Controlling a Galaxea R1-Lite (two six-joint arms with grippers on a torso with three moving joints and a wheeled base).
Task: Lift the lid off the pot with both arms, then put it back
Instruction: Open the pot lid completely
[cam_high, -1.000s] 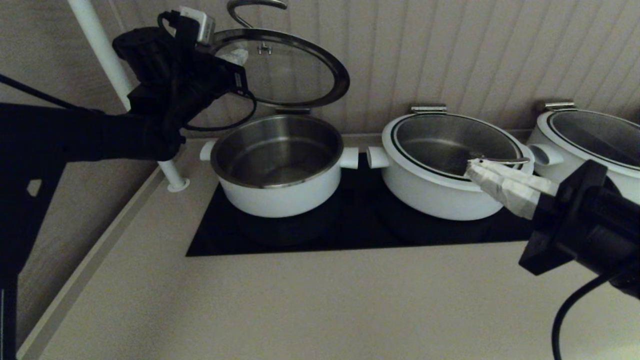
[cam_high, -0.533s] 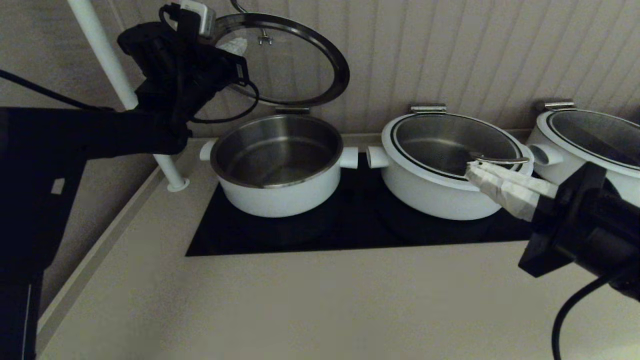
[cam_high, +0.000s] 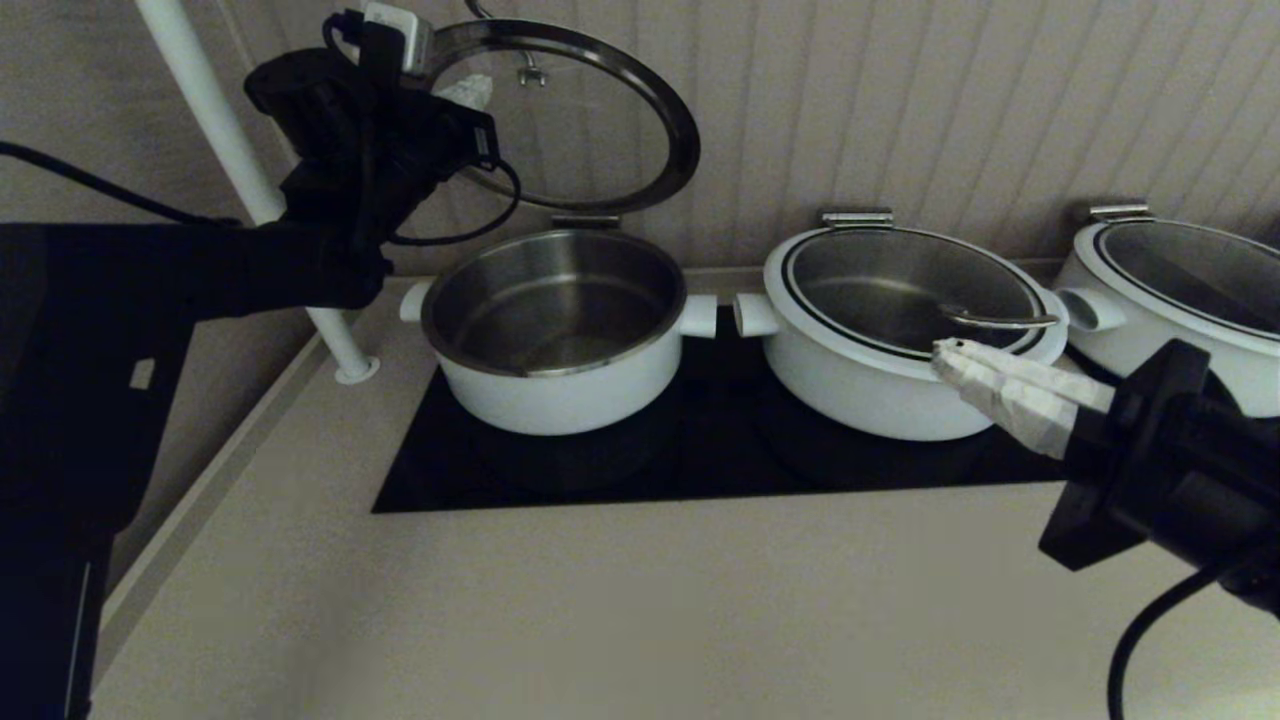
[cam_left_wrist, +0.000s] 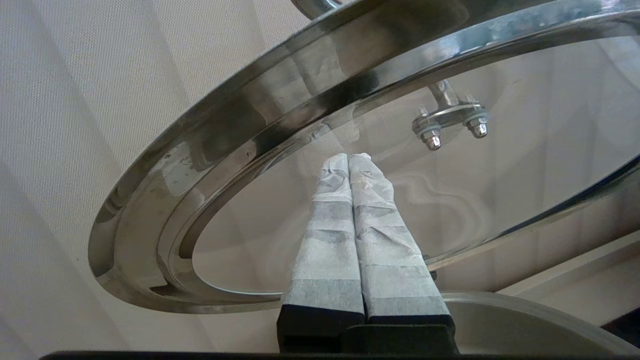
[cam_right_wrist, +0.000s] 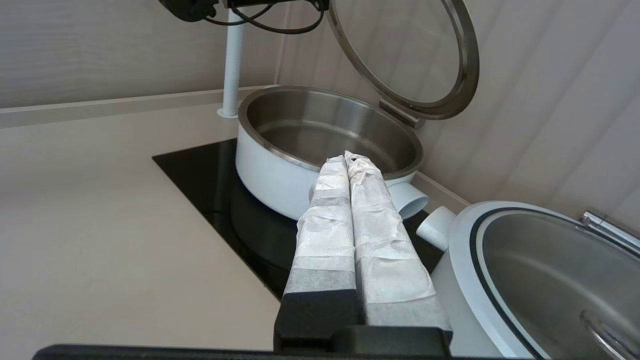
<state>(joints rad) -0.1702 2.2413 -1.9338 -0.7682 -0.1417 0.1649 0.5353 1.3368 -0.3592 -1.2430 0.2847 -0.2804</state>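
while one lid (cam_high: 585, 120) stands raised, three pots (cam_high: 555, 330) sit.

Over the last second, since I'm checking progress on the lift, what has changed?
The round glass lid with steel underside edge tipped up further on its rear hinge, pushed by the left gripper, jaws shut beneath the glass. The right gripper, jaws shut, dropped slightly away from the neighbouring pot's wire handle. The open straight-sided white pot stayed put.

No readable text, label, brand, number or sign shows anywhere in these views, on the pots, lids or arms.
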